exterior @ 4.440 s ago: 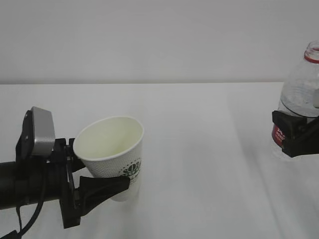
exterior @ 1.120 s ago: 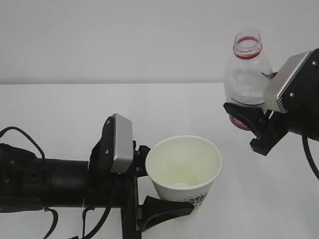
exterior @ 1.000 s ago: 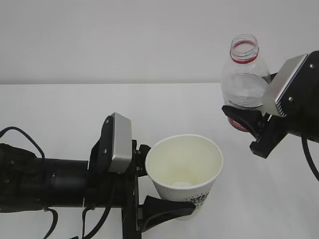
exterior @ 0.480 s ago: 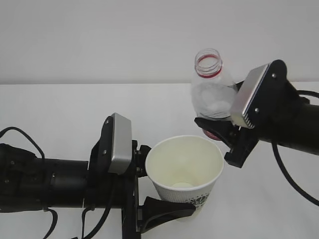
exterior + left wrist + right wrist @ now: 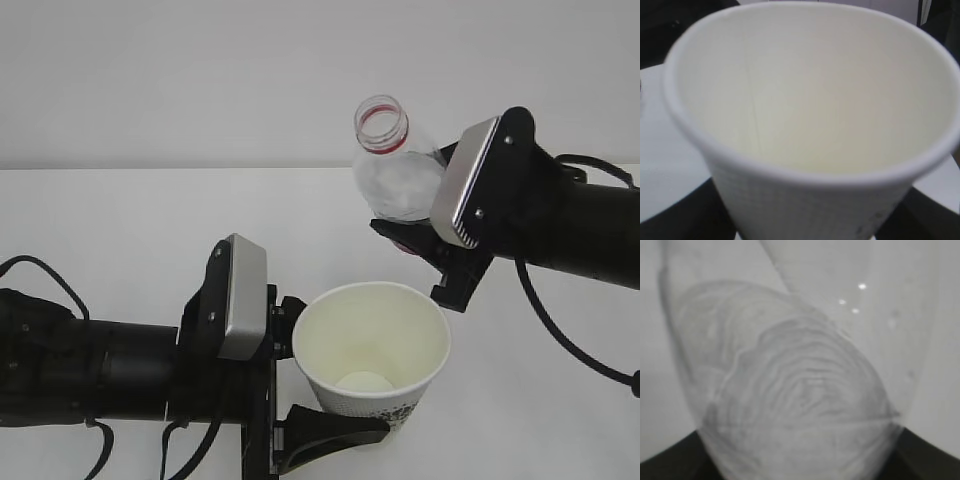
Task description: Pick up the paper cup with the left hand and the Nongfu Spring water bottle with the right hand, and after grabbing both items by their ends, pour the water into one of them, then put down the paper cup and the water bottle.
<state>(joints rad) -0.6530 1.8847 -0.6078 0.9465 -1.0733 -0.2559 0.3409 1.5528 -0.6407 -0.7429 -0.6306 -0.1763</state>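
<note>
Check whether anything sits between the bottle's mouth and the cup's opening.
Nothing visible does. The bottle, held by the right gripper, hangs above and behind the cup, its uncapped mouth tilted up and left. The cup's opening is uncovered, with only open air between them.

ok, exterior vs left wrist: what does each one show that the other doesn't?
Exterior only: the left hand gripping the paper cup low on its wall, and the right hand holding the Nongfu Spring water bottle tilted above and behind the cup, its open mouth with the red neck ring not yet over it.
Left wrist only: a blurred close-up of the cup's rim and inner seam; no bottle.
Both: the cup's pale inside, with no water visible in it.
</note>
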